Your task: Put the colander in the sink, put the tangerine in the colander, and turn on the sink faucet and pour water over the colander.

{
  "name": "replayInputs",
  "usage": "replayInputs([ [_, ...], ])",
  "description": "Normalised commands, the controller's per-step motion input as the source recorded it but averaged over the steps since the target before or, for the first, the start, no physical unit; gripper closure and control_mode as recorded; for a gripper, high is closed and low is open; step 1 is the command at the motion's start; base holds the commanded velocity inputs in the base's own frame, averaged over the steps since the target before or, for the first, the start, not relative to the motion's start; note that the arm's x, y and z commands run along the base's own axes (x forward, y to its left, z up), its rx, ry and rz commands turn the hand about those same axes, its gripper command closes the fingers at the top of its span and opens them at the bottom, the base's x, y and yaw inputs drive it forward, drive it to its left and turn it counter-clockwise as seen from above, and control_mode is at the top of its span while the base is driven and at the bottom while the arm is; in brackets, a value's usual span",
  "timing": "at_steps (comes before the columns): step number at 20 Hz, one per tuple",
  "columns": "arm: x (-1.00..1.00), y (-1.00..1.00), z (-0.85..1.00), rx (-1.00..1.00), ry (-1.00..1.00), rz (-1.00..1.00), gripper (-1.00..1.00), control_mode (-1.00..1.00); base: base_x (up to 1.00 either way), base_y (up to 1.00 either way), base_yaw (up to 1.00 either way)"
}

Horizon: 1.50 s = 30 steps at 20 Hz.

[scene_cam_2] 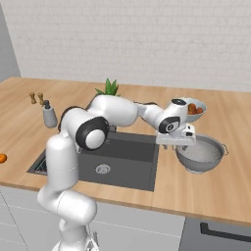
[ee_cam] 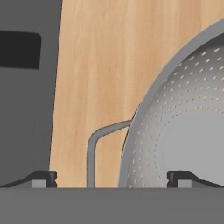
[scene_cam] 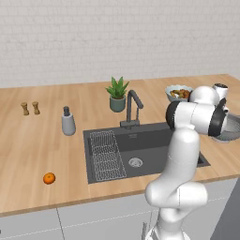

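The colander [scene_cam_2: 202,155], a round perforated metal bowl, stands on the wooden counter right of the sink [scene_cam: 154,143]. My gripper [scene_cam_2: 182,146] hovers over its sink-side rim, open. In the hand view the fingertips [ee_cam: 43,177] straddle the colander [ee_cam: 188,127] rim and its wire handle [ee_cam: 97,142], with nothing held. The arm hides most of the colander [scene_cam: 230,131] in the left base view. Far to the left, near the counter's front edge, the tangerine [scene_cam: 49,178] lies by itself. Behind the basin rises the dark sink faucet [scene_cam: 133,107]; no water runs.
A wire rack [scene_cam: 107,155] lies in the sink's left part. A fruit bowl [scene_cam_2: 194,109] sits just behind the colander. A potted plant [scene_cam: 117,93], a soap dispenser [scene_cam: 68,122] and two small shakers [scene_cam: 30,108] stand along the back and left.
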Motion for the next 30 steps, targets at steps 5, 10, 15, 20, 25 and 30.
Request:
replayInputs([
  [5,0.02,0.0,-0.16,0.0,0.0,0.01,-1.0,-1.0,0.0,0.0,0.0],
  [10,0.0,-0.05,-0.23,0.01,0.0,0.0,-1.0,-1.0,0.0,0.0,0.0],
  [15,0.0,0.0,-0.06,0.0,0.0,0.0,1.0,-1.0,0.0,0.0,0.0],
  [20,0.0,0.0,0.0,0.0,0.0,0.0,1.0,-1.0,0.0,0.0,0.0],
  [25,0.0,0.0,0.0,0.0,0.0,0.0,1.0,-1.0,0.0,0.0,0.0],
  [30,0.0,0.0,0.0,0.0,0.0,0.0,1.0,-1.0,0.0,0.0,0.0],
])
